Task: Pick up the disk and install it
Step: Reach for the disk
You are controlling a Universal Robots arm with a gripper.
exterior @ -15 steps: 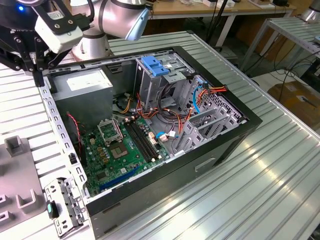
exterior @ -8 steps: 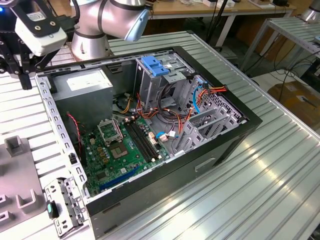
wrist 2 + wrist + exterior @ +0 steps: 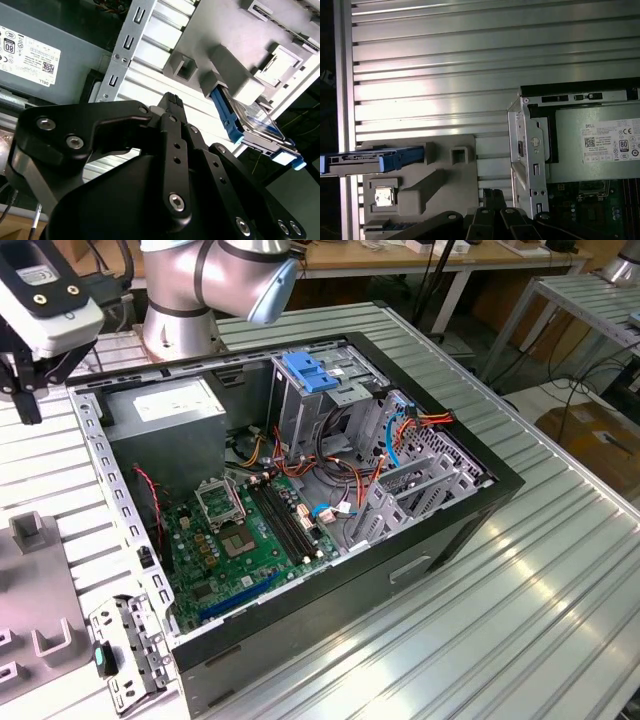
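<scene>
The disk (image 3: 250,127) is a dark drive with blue side rails, and it rests edge-up in a slot of a grey holder block (image 3: 227,75) on the slatted table. In the first wrist view the disk (image 3: 375,160) shows edge-on in that holder (image 3: 435,180). My gripper (image 3: 172,100) hovers above the table between the holder and the open computer case, apart from the disk. Its fingers are shut together with nothing between them. In the exterior view the gripper (image 3: 28,405) hangs at the far left, beside the case's rear corner.
The open computer case (image 3: 480,495) lies on its side mid-table, with its motherboard (image 3: 250,535) exposed. A grey power supply box (image 3: 165,410) sits at its rear corner. A blue latch piece (image 3: 305,372) tops the drive cage (image 3: 300,420). A loose metal bracket (image 3: 130,650) lies near the holder.
</scene>
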